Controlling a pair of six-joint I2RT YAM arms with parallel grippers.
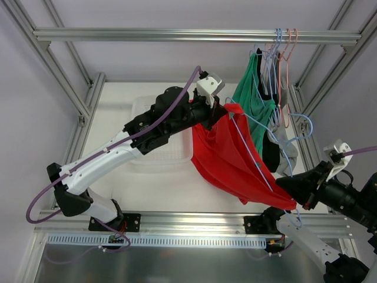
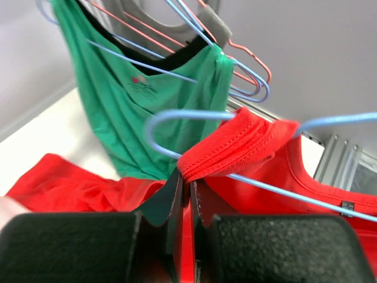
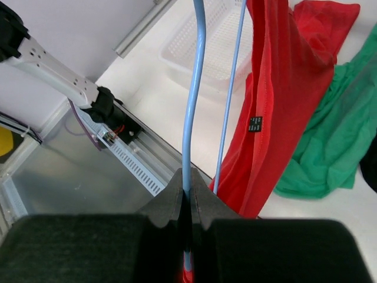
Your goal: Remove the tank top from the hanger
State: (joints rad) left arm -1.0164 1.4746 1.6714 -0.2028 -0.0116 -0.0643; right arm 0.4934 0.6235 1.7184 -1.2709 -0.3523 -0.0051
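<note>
Both arms are on it! The left tool [image 2: 187, 184] is pinched tight on a bunched red strap of the tank top [image 1: 227, 156]. The right tool [image 3: 187, 190] is clamped hard on a thin blue wire of the hanger [image 3: 195, 88]. The hanger is up in the air, off the worktop [image 1: 118, 127], slanting from the far middle down toward the near right corner. The red top drapes off it between the two tools, with its lower edge sagging toward the right arm.

Here is what matters. In the left wrist view the strap is folded over the hanger wire right beside a rounded bend of the hanger [image 2: 177, 114], and the left tool has it from just beneath. The hanger's long line runs from that bend away to the right tool, so the left arm is clearly the nearer one to the strap. I reckon the strap has to slide outward past that bend, away from the right tool, while the right side holds firm. The green top [image 1: 256, 97] hangs just behind, close enough to snag.
</note>
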